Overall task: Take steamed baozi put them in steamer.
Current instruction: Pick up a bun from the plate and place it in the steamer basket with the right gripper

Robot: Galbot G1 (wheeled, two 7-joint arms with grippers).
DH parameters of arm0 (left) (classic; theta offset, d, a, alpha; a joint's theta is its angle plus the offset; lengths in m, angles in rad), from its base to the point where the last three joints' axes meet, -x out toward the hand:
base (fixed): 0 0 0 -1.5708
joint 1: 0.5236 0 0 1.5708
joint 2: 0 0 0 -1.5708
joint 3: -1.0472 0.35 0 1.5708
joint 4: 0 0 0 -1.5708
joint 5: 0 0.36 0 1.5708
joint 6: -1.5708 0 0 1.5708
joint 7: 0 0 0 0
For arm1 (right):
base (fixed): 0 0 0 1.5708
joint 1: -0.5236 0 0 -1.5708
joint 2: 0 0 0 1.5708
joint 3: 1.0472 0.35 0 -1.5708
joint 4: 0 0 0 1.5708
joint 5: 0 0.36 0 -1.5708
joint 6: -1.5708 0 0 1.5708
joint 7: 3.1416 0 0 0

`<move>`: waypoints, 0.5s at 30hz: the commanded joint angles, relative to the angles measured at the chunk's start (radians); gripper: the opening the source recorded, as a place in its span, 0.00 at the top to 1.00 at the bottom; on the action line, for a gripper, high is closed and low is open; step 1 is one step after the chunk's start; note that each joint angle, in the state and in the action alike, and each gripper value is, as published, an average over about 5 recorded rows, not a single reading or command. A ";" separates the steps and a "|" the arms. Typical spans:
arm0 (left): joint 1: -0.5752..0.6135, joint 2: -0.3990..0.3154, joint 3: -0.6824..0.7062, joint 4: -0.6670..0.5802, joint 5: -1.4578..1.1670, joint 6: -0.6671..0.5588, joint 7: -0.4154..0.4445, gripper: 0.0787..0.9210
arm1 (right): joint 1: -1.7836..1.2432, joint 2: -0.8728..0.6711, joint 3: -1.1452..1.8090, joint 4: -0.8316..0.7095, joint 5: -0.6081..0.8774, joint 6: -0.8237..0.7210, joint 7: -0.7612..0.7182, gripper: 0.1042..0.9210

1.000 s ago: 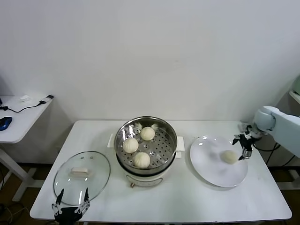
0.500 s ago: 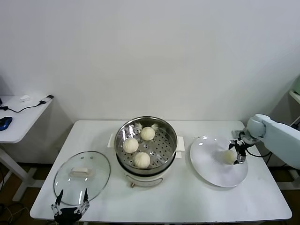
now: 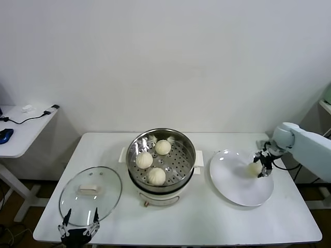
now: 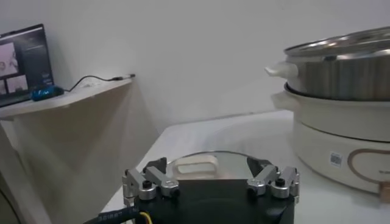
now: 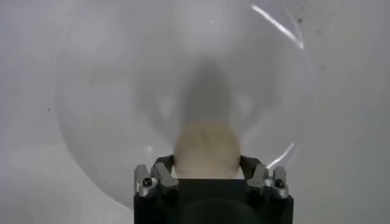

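One steamed baozi (image 3: 254, 168) (image 5: 206, 148), a cream dome, rests on the white plate (image 3: 235, 186) (image 5: 116, 91) at the right. My right gripper (image 3: 261, 166) (image 5: 206, 164) is down over it, with a finger pressed against each side of the bun. The steamer (image 3: 161, 135) (image 4: 341, 67) stands in the middle of the table; three more baozi (image 3: 156, 176) lie on its perforated tray. My left gripper (image 3: 78, 230) (image 4: 210, 181) is parked open at the table's front left edge, holding nothing.
A round glass lid (image 3: 90, 194) (image 4: 194, 163) with a white handle lies flat left of the steamer, just beyond the left gripper. A side table (image 3: 20, 129) with cables stands further left. The wall runs close behind the table.
The right gripper came down over the baozi on the plate and its fingers drew in against the bun's sides. The left arm has not moved.
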 commanded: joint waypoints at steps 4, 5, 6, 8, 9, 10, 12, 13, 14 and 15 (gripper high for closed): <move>0.003 0.009 0.006 -0.003 0.000 -0.003 -0.003 0.12 | 0.587 0.002 -0.417 0.331 0.418 -0.118 0.032 0.26; 0.003 0.010 0.007 -0.005 0.000 -0.001 -0.004 0.12 | 0.630 0.013 -0.441 0.368 0.464 -0.133 0.041 0.26; 0.004 0.010 0.008 -0.007 -0.001 0.000 -0.004 0.12 | 0.672 0.026 -0.466 0.410 0.511 -0.150 0.052 0.26; 0.006 0.011 0.008 -0.012 -0.003 0.002 -0.004 0.12 | 0.736 0.055 -0.496 0.480 0.593 -0.179 0.074 0.26; 0.007 0.011 0.008 -0.013 -0.004 0.002 -0.004 0.12 | 0.765 0.073 -0.506 0.517 0.639 -0.194 0.089 0.26; 0.007 0.012 0.008 -0.014 -0.005 0.002 -0.005 0.12 | 0.786 0.093 -0.511 0.547 0.680 -0.209 0.103 0.26; 0.009 0.014 0.008 -0.016 -0.007 0.001 -0.006 0.12 | 0.811 0.135 -0.509 0.599 0.751 -0.239 0.139 0.26; 0.009 0.015 0.008 -0.017 -0.007 0.001 -0.006 0.12 | 0.815 0.157 -0.506 0.618 0.781 -0.254 0.157 0.26; 0.010 0.015 0.007 -0.019 -0.008 0.001 -0.007 0.12 | 0.813 0.180 -0.501 0.633 0.805 -0.269 0.176 0.26; 0.011 0.016 0.006 -0.021 -0.008 0.001 -0.007 0.12 | 0.806 0.201 -0.496 0.647 0.824 -0.284 0.195 0.26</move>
